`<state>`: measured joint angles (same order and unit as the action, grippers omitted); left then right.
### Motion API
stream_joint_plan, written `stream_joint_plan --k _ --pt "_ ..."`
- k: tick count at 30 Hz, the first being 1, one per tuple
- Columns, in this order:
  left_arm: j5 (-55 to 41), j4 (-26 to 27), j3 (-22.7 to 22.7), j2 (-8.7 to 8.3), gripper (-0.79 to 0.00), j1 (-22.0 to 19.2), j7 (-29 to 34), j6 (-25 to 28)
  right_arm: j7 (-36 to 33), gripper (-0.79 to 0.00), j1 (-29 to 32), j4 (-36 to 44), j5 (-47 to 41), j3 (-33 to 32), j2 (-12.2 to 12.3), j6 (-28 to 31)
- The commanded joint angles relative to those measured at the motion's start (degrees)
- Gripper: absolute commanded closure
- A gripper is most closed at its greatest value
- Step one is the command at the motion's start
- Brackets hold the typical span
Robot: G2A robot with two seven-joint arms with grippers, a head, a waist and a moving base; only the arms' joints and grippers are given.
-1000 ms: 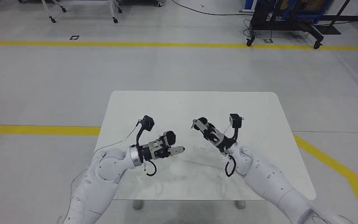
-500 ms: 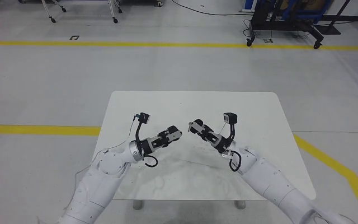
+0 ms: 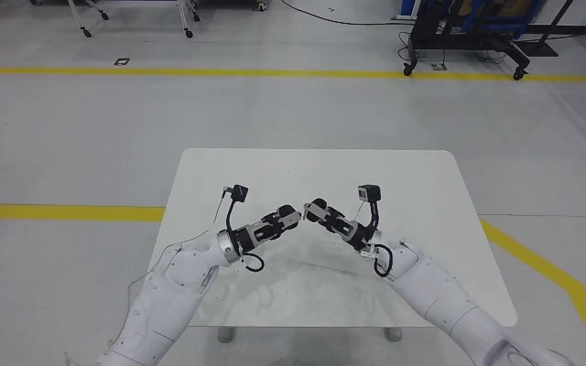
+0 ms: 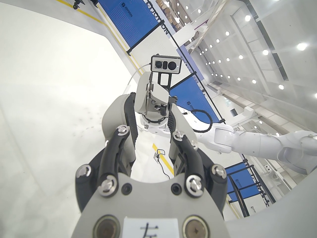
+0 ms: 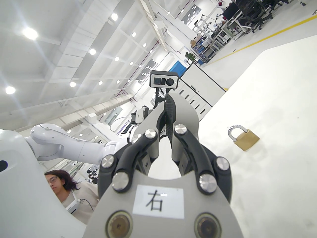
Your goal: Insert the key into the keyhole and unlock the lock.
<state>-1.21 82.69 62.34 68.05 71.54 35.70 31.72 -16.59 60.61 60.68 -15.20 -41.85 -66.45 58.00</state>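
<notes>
While the padlock (image 5: 244, 138) lies on the counter (image 5: 272, 80), our right tool (image 5: 166, 105) is pinched closed, left tool (image 4: 148, 105) partly open, tip-to-tip. We read it as a key handoff; can't confirm.

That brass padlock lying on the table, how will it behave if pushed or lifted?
The padlock looks like solid metal, so it is probably rigid and heavy for its size. Lying flat on the smooth table, it would likely slide rather than roll. Its shiny finish may slip in a grip.

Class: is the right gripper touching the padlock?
Apart. The right wrist view shows the padlock lying on the table, with bare table between it and the right gripper.
</notes>
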Motion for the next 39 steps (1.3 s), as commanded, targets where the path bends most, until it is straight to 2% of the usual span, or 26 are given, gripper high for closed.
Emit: stream_joint_plan --k 1,4,10,14,15,17,39 --pt "0.0 0.0 0.0 -0.02 -0.274 0.0 0.0 -0.2 -1.2 0.000 -0.4 -0.6 -0.7 0.2 -0.5 0.0" --pt "0.2 0.1 -0.1 -0.04 -0.262 0.0 0.1 -0.6 -2.7 0.000 -0.9 -1.2 -1.5 0.4 -1.3 0.0" --pt "0.4 0.0 -0.3 -0.04 -0.163 -0.2 0.3 -0.9 -5.0 0.000 -1.5 -2.4 -2.3 -0.1 -2.5 0.0" --pt "0.8 -0.1 -0.4 -0.06 -0.139 -0.2 0.3 -1.3 -6.0 0.000 -1.4 -3.2 -2.3 -1.0 -3.1 0.0" --pt "1.0 -0.1 -0.4 -0.07 -0.120 -0.2 0.1 -1.4 -6.3 0.000 -1.4 -3.3 -2.3 -1.2 -3.2 0.0" --pt "1.8 0.0 -0.5 -0.07 0.000 -0.1 -0.3 -1.5 -6.8 0.000 -1.1 -3.3 -2.3 -1.8 -3.4 0.0" --pt "3.4 1.2 0.9 -0.42 0.000 0.4 -2.4 -1.1 -14.1 0.000 2.2 -2.2 -2.6 -8.3 -4.6 0.0"
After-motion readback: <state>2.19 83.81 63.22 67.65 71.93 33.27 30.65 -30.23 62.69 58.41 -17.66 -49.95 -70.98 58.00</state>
